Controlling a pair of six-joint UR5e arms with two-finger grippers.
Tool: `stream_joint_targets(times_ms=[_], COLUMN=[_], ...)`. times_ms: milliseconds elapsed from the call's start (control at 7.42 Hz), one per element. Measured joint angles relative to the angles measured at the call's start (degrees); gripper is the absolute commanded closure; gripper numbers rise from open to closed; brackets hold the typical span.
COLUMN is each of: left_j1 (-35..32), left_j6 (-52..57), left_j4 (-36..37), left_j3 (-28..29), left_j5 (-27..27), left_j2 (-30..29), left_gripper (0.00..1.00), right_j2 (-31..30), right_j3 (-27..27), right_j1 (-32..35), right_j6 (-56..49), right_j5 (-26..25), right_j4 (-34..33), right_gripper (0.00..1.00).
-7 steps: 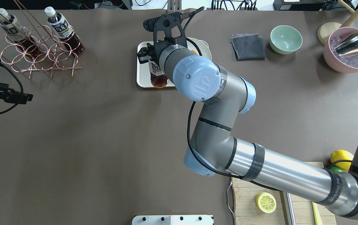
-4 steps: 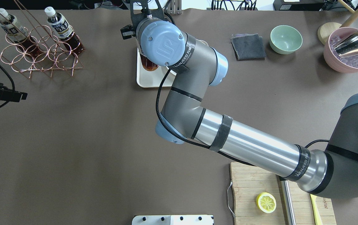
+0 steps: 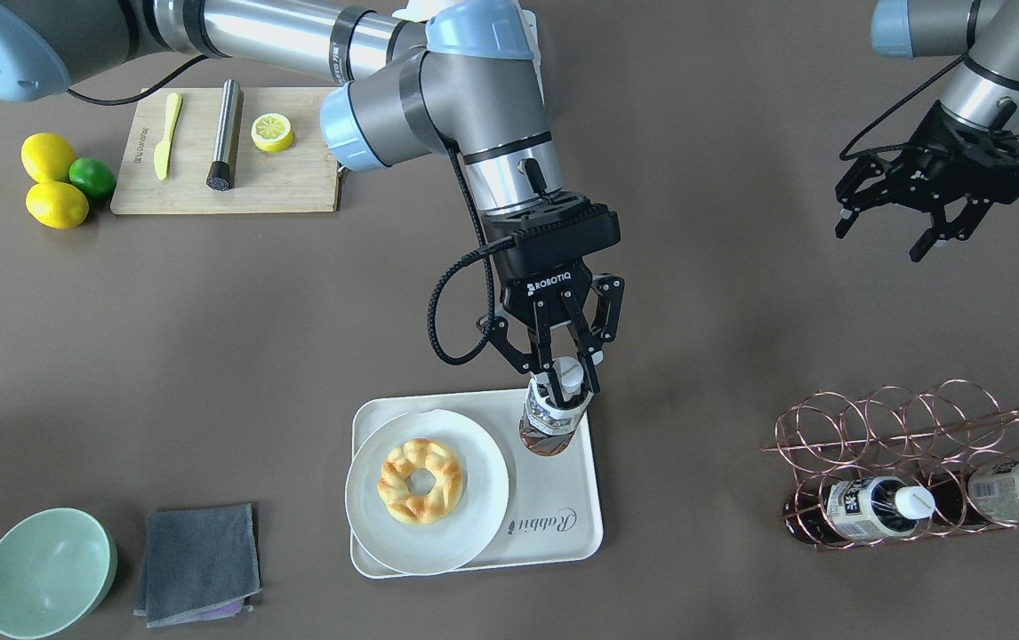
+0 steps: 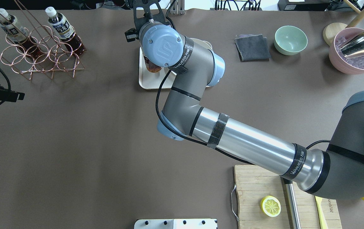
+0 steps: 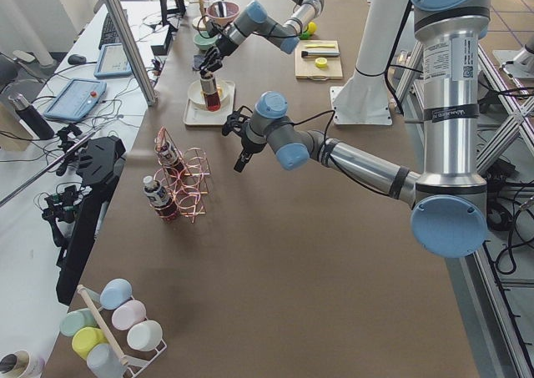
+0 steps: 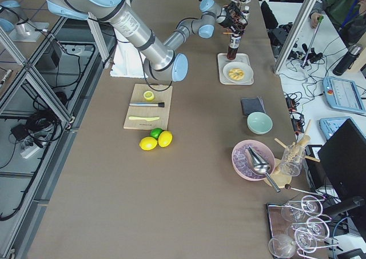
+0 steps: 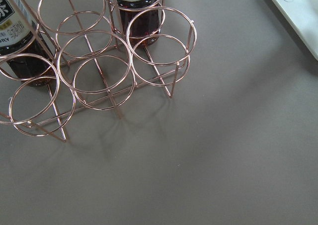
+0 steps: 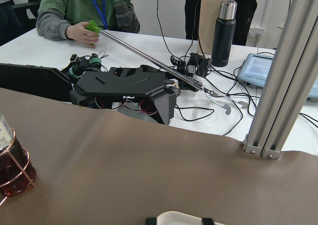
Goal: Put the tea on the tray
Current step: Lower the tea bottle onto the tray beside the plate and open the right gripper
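tray (image 3: pixel 563 480): glossy plastic | rack (image 3: pixel 890 425): copper wire (shiny) | board (image 3: pixel 287 182): wood

the table (image 4: pixel 74 143) was long, with a dull brown-grey top. along one side of it stood a white desk (image 8: pixel 25 48) with many cables on it, and behind that desk was a plain white wall (image 8: pixel 171 11). a square aluminium post (image 8: pixel 278 86) rose at the table's edge. the floor (image 6: pixel 74 53) was of grey-brown tiles. the light was even, and the shadows on the table were soft.
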Motion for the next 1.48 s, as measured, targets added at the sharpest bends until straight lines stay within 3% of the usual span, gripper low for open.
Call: stream_joint_targets(times_ms=[270,404,539,674,1213,1348,1483], left_j1=[0.0,0.0,0.0,0.0,-0.7,-3.9,-8.9], left_j6=[0.0,0.0,0.0,0.0,0.0,0.8,4.9], left_j4=[0.0,0.1,0.1,0.1,0.7,1.8,3.2], left_j3=[0.0,0.0,0.1,0.1,0.1,0.7,1.8], left_j5=[0.0,0.0,0.0,0.0,-0.5,-3.5,-8.0], left_j2=[-0.2,-0.3,-0.4,-0.4,-0.7,-0.7,-0.4], left_gripper=[0.00,0.00,0.00,0.00,0.00,0.00,0.00], right_j2=[-0.2,-0.2,-0.3,-0.3,-1.0,-3.2,-6.5], right_j3=[-1.8,-2.1,-2.2,-2.2,-0.6,2.1,5.2], right_j1=[-0.3,-0.3,-0.3,-0.4,-0.3,0.3,2.2], right_j6=[0.2,0.2,0.2,0.0,2.7,3.3,3.7], right_j5=[-0.4,-0.5,-0.6,-0.6,-0.4,0.9,5.5], right_j4=[2.3,2.5,2.6,2.6,2.7,2.7,2.2], right_gripper=[1.00,0.92,0.24,0.00,0.00,0.00,0.00])
